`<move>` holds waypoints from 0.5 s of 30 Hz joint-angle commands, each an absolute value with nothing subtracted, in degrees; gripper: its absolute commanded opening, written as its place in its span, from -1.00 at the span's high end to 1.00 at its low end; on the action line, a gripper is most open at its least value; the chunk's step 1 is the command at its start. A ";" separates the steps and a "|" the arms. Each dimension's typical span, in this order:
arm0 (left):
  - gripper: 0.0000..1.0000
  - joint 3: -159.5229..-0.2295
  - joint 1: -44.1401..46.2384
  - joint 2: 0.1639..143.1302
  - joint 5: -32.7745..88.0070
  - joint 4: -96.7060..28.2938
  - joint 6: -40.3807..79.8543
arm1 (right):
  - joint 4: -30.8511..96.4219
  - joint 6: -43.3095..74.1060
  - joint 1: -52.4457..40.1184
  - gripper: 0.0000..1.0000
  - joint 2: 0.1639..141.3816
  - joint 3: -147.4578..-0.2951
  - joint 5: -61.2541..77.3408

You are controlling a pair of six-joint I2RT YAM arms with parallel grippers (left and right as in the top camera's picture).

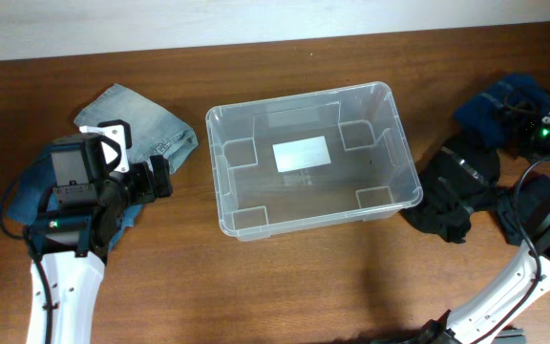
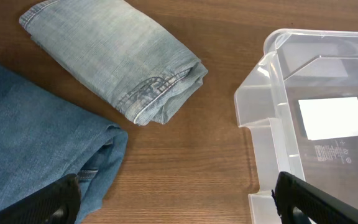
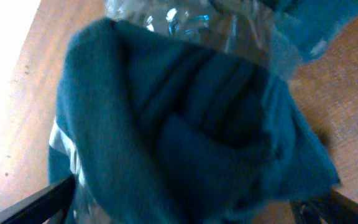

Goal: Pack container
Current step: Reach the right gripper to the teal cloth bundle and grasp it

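Container (image 1: 220, 182) stands upright at the middle of the table (image 1: 351, 277), its long sides running left to right and its rolled rim clear of cloth on all four edges. Its floor carries only a white label (image 1: 301, 153).

Left gripper (image 2: 179, 208) sits just left of the container's left wall, fingers (image 2: 58, 202) spread wide and holding nothing. A strip of bare wood runs between them. A folded light denim garment (image 2: 117, 59) lies ahead of it, apart from the container's corner, and a darker blue denim piece (image 2: 36, 143) lies beside the left-hand finger.

Right gripper (image 3: 188, 208) is at the table's right edge, fingers (image 3: 39, 205) wide apart with a dark teal cloth (image 3: 185, 130) bunched between them (contact with the pads cannot be confirmed, as the view is blurred). A black garment (image 1: 456, 191) lies just beside the container's right wall. Open wood spans the front of the table.
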State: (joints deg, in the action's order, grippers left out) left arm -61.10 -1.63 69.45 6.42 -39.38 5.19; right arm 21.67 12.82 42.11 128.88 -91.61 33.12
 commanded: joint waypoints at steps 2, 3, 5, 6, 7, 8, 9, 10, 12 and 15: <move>-0.99 -62.08 -1.39 69.32 5.98 -39.05 4.23 | 21.76 15.51 41.25 -0.99 132.40 -91.53 32.38; -0.99 -62.08 -1.39 69.32 5.98 -39.05 4.23 | 21.76 15.51 41.15 -0.93 132.40 -91.53 32.36; -0.99 -62.08 -1.39 69.32 5.98 -39.05 4.23 | 21.58 15.51 41.06 -0.49 132.38 -91.53 32.64; -0.99 -62.08 -1.39 69.32 5.98 -39.05 4.23 | 21.34 15.51 40.93 -0.23 132.38 -91.57 33.63; -0.99 -62.08 -1.39 69.32 5.98 -39.05 4.23 | 21.02 15.51 40.93 -0.06 132.38 -91.57 34.52; -0.99 -62.08 -1.39 69.32 5.98 -39.05 4.23 | 20.69 15.51 40.93 0.03 132.38 -91.57 35.57; -0.99 -62.08 -1.39 69.32 5.98 -39.05 4.23 | 20.51 15.51 40.93 0.10 132.38 -91.59 36.32; -0.99 -62.08 -1.39 69.32 5.98 -39.07 4.23 | 20.34 15.53 40.88 0.21 132.25 -91.61 37.26; -0.99 -62.08 -1.39 69.32 5.98 -39.07 4.23 | 20.08 15.51 40.88 0.38 131.90 -91.85 39.07; -0.99 -62.08 -1.39 69.32 4.75 -39.07 4.25 | 20.12 15.51 40.88 0.47 130.37 -92.73 40.75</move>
State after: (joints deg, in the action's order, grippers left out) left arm -61.10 -1.63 69.45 6.15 -39.24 5.19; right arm 19.66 16.23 41.63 129.60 -91.96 38.39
